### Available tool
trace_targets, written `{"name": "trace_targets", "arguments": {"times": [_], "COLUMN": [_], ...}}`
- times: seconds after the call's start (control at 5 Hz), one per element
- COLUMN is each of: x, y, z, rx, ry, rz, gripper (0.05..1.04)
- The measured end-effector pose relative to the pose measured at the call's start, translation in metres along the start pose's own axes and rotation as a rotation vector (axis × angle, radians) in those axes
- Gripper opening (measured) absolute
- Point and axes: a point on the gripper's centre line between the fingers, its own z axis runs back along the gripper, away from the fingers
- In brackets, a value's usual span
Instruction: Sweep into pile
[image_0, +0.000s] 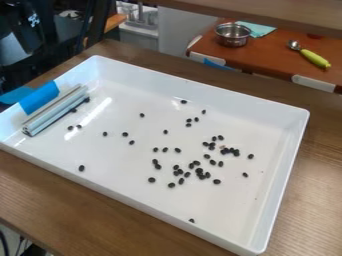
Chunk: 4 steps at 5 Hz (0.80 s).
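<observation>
Brown wood-grained tabletop (310, 235), nearest the viewer, supports a shallow, rectangular white plastic tray (214, 93). Whether the gripper is clenched or released cannot be told. Within the tray lie small, black, oval, bean-like pieces (199, 171), dark against the glossy white floor. They are densest right of centre, in loose clusters with some pieces touching; others are scattered singly leftward, and one rests near the front wall. At the tray's left end lies a long, silvery grooved bar (57, 112), black pieces just beside it; bright blue tape (40, 97) adjoins it. Beyond, a reddish-brown surface (280, 57) bears a shiny metal pot (232, 36) and a green-handled metal spoon (312, 57).
</observation>
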Motion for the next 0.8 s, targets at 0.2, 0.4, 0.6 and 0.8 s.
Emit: {"name": "trace_targets", "arguments": {"times": [0.2,0.4,0.6,0.8], "x": [-0.007,-0.006,-0.003,0.001], "y": [-0.004,-0.011,-0.016,-0.018], "z": [-0.012,-0.031,-0.050,-0.068], "rx": [-0.024,0.009,0.063,0.080], "ry": [0.037,0.054,0.051,0.072], "rz": [0.009,0.017,0.058,0.092], "gripper": [1.001,1.001,1.001,1.001]}}
